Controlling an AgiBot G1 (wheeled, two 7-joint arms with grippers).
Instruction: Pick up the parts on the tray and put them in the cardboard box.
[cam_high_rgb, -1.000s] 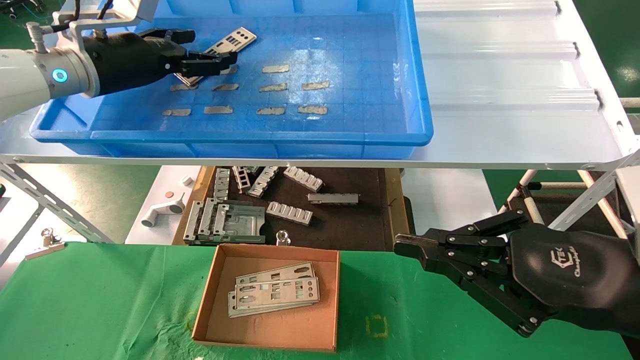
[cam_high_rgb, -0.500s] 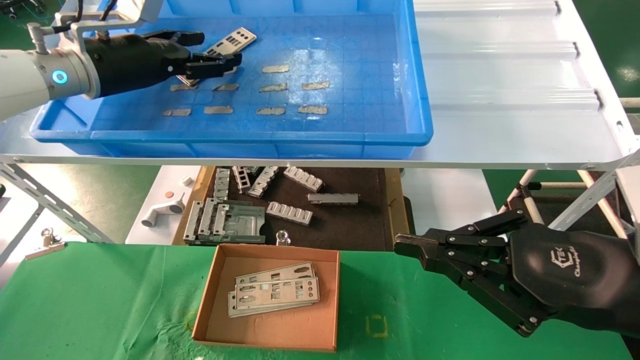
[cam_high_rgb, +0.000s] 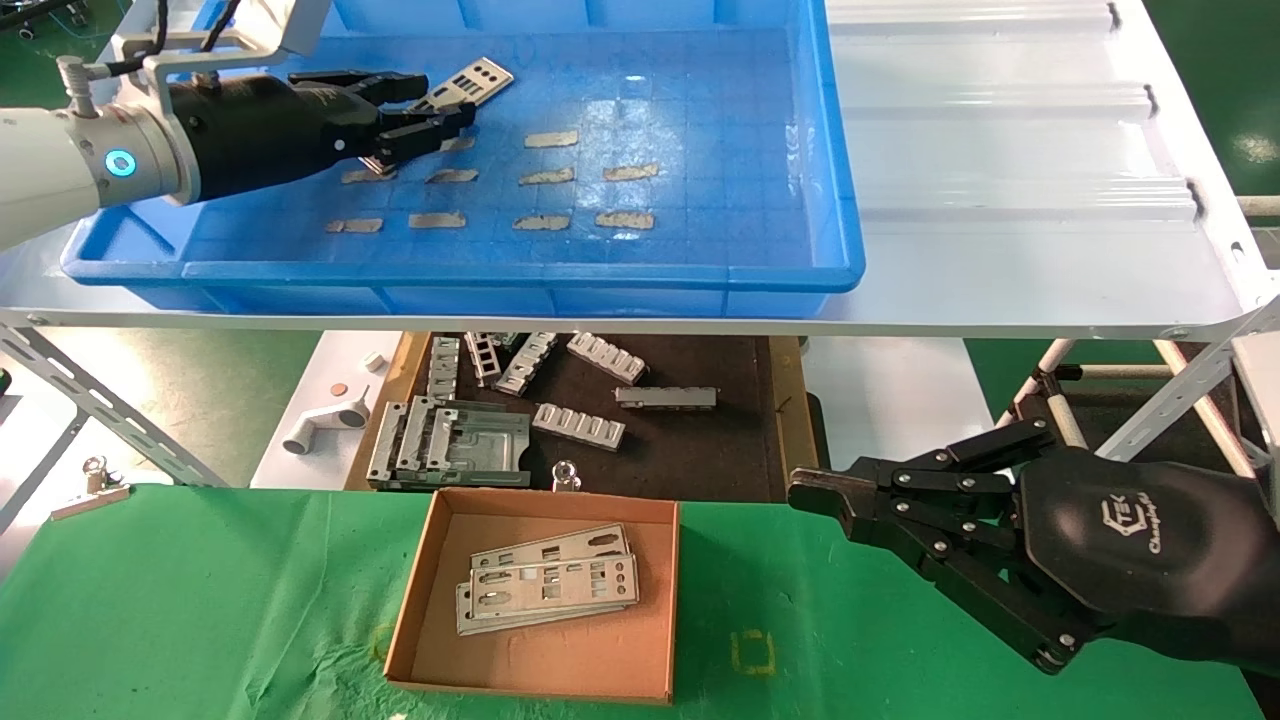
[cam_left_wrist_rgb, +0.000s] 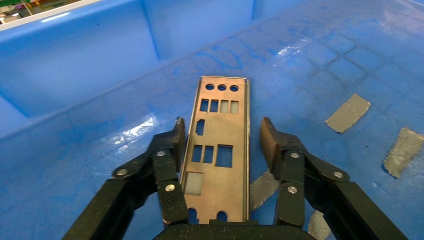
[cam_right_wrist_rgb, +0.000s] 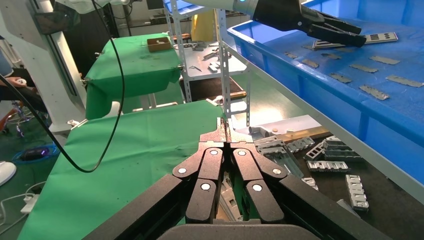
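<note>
Plate handling first: the part between the left gripper fingers is thin punched sheet metal — judged light, stiff, smooth and slippery, edges probably sharp, easy to bend if pinched at a corner. Best hold looks like across the narrow width on the two long edges near the middle, which is how the jaws straddle it now. In the left wrist view the fingers are spread, one pad on each side of the plate; one finger looks close to or touching one long edge, the other stands clearly off it, so not clamped yet — open, plate lying flat on the floor of the tray, its far end with the three round holes pointing away from the palm.

Tray contents: that one plate under the left gripper, plus tape strips scattered beyond and beside the fingertips. No other plates seen in it.

Cardboard box sits low on the green cloth, well apart from the left gripper and below the shelf level — holds a small stack of plates, at least two, slightly fanned, room left.

Right gripper — parked over the green cloth beside the box, fingers pressed together, holding nothing.
</note>
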